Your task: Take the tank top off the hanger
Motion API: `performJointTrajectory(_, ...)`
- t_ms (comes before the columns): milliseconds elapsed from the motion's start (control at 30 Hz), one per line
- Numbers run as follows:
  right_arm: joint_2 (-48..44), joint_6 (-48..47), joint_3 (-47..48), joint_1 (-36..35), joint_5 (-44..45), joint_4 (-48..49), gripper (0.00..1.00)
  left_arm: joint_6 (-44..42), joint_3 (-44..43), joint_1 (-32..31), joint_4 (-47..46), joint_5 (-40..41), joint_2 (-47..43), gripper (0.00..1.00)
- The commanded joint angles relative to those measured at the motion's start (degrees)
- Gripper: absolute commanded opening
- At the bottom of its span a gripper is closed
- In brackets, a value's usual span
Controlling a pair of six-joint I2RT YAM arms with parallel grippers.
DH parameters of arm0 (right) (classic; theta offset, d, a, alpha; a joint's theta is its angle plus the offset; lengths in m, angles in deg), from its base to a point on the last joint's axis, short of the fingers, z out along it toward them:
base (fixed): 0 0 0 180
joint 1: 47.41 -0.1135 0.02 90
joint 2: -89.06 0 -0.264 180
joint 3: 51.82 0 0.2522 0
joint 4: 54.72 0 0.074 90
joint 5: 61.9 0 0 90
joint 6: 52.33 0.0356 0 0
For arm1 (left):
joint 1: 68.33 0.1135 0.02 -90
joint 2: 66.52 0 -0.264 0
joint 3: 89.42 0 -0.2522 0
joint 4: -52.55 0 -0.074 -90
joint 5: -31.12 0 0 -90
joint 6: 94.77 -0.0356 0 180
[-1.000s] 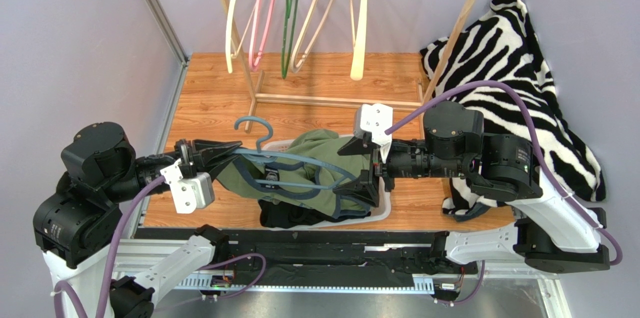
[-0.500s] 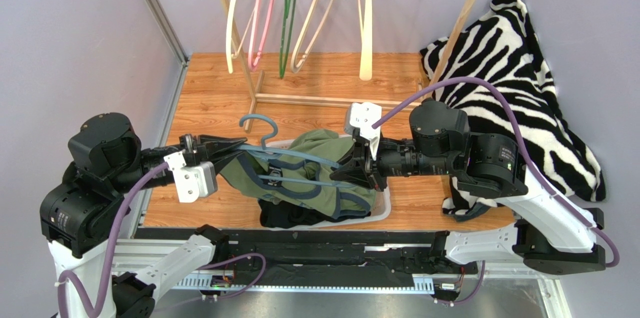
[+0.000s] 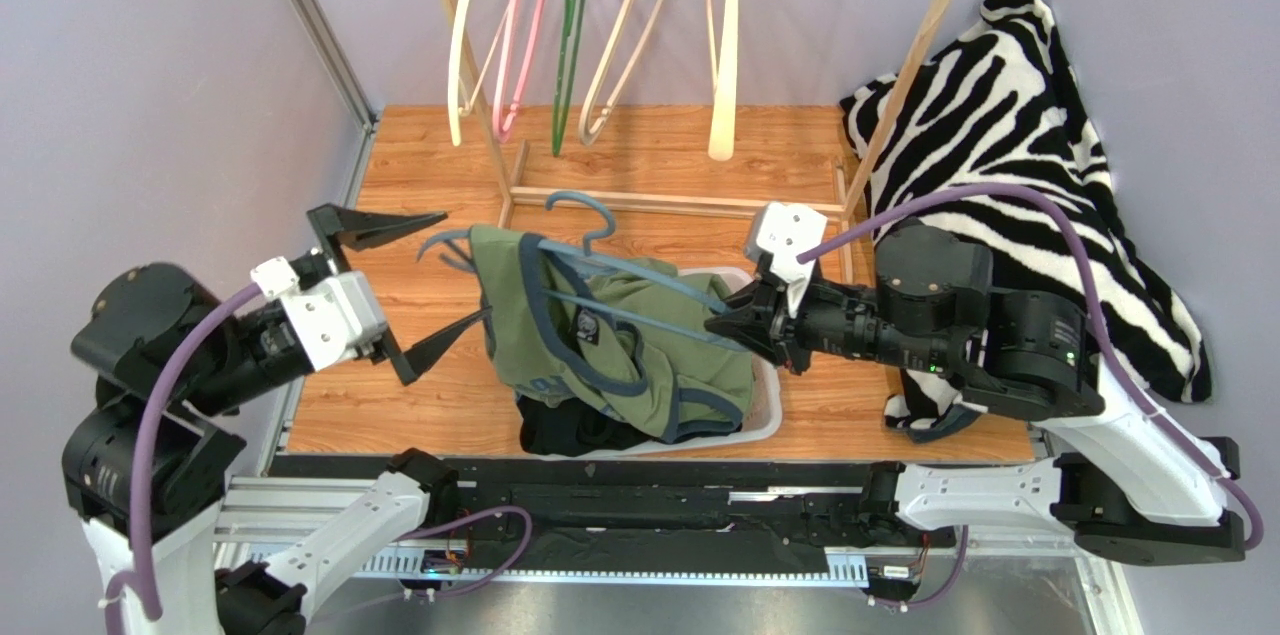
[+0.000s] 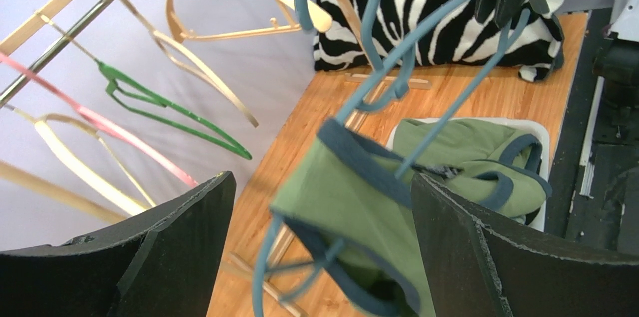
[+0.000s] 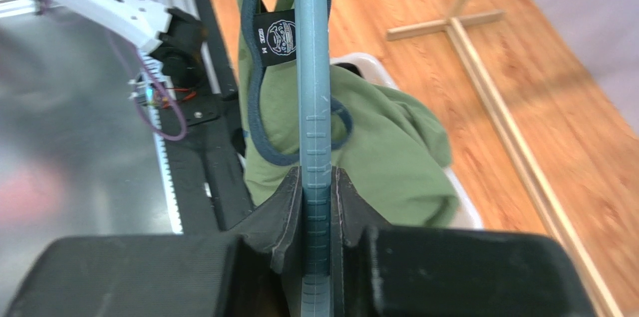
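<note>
The green tank top (image 3: 631, 350) with dark blue trim hangs on a blue hanger (image 3: 646, 290) over the white basket. My right gripper (image 3: 736, 320) is shut on the hanger's right end. In the right wrist view the hanger's ribbed bar (image 5: 313, 70) runs straight out of the right gripper (image 5: 315, 182), and the tank top (image 5: 382, 145) drapes below it. My left gripper (image 3: 458, 271) is open wide just left of the garment and touches nothing. The left wrist view has the tank top (image 4: 360, 197) and hanger (image 4: 420, 40) beyond the spread fingers (image 4: 172, 242).
A white basket (image 3: 766, 418) holding dark clothes sits under the tank top. Behind stands a wooden rack (image 3: 661, 197) hung with several bare hangers (image 3: 519, 35). A zebra-print blanket (image 3: 1022, 140) drapes the right side. A black rail (image 3: 661, 515) runs along the front.
My left gripper let go of the hanger's left end, opened wide and rose a little. My right gripper shut on the hanger's right end; the hanger swung right and backward.
</note>
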Motion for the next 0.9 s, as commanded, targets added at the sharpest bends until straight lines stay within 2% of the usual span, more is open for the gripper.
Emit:
performJointTrajectory(0,-1.9,-2.9,3.6,-0.1,7.4,0.0,0.00,8.3,6.1,-0.1,-3.5,3.8,-4.0,0.95)
performJointTrajectory(200,-1.9,-2.9,4.8,-0.1,7.5,-0.7,0.00,16.8,14.4,-0.1,-6.8,1.1,-4.7,0.87)
performJointTrajectory(333,-2.4,-2.8,4.5,-0.1,6.8,-0.8,0.00,23.1,16.4,0.0,-10.0,4.1,-2.9,0.83)
performJointTrajectory(433,-2.6,-2.9,4.3,-0.1,6.9,-0.7,0.00,26.0,16.1,0.0,-11.6,3.1,-1.1,0.83)
performJointTrajectory(533,-2.7,-2.8,4.1,0.0,6.7,-0.7,0.00,29.6,15.6,0.4,-13.3,1.7,0.3,0.69)
performJointTrajectory(567,-2.7,-2.8,4.0,-0.1,6.6,-0.7,0.00,30.0,15.3,0.5,-13.7,1.6,0.8,0.48)
performJointTrajectory(633,-2.8,-2.9,3.4,0.0,6.3,-0.4,0.00,31.2,15.1,0.7,-14.6,1.8,1.7,0.28)
performJointTrajectory(667,-2.9,-2.8,3.2,-0.1,6.3,-0.4,0.00,31.7,14.8,0.8,-14.9,1.3,2.0,0.22)
performJointTrajectory(767,-3.1,-2.9,2.4,-0.1,6.6,-0.1,0.00,33.2,14.6,1.1,-15.8,-0.5,2.9,0.24)
performJointTrajectory(833,-3.4,-2.9,2.3,-0.1,7.4,-0.5,0.00,33.2,14.6,1.2,-15.8,-1.0,3.0,0.15)
performJointTrajectory(867,-3.8,-2.9,2.1,-0.1,7.6,-0.6,0.00,33.2,14.5,1.3,-15.7,-1.2,3.0,0.05)
